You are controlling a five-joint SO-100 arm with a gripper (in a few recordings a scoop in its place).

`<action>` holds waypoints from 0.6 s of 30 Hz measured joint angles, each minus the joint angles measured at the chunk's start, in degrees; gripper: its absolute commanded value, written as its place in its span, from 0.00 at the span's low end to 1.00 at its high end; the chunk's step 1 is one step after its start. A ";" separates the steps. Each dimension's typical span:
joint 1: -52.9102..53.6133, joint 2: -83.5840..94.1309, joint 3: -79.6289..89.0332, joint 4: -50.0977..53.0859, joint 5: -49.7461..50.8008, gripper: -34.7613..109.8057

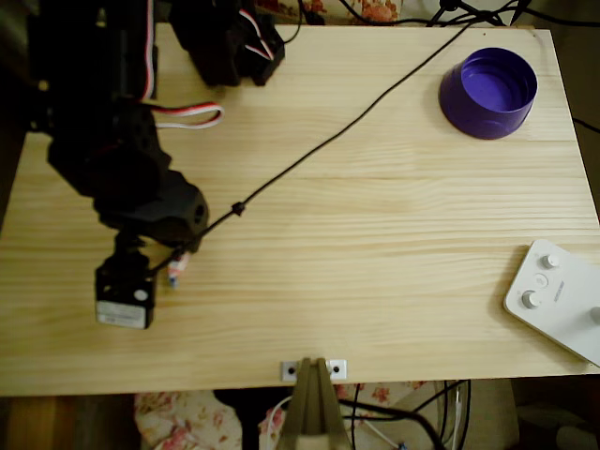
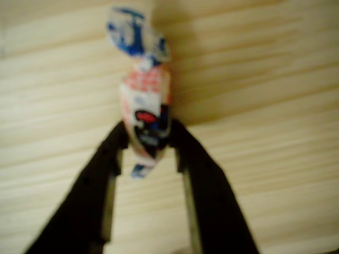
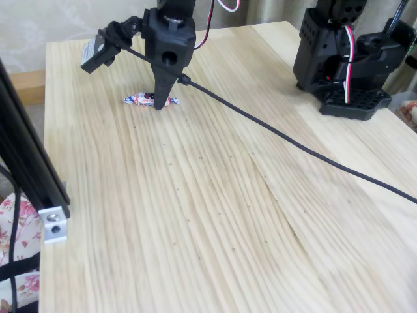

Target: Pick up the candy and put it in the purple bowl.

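Note:
The candy (image 2: 145,106) is a small wrapped sweet, pinkish-white with red and blue marks and a twisted blue end. It lies on the wooden table at the left in the overhead view (image 1: 178,269) and left of centre in the fixed view (image 3: 137,100). My black gripper (image 2: 147,135) points down onto it, and both fingertips press against the candy's sides. The fixed view puts the gripper (image 3: 158,104) at table level on the candy's middle. The purple bowl (image 1: 488,92) stands far off at the table's top right corner, upright, with nothing showing inside.
A black cable (image 1: 328,145) runs diagonally across the table from the gripper toward the top right. A black arm base (image 1: 225,42) sits at the top edge. A white control box (image 1: 562,300) lies at the right edge, a metal bracket (image 1: 314,368) at the bottom edge.

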 measured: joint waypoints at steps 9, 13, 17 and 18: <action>0.00 7.82 0.09 6.15 2.90 0.28; -0.09 13.36 0.09 9.05 3.16 0.28; -1.05 19.16 0.09 12.22 3.60 0.28; -1.41 20.83 0.09 13.01 3.96 0.28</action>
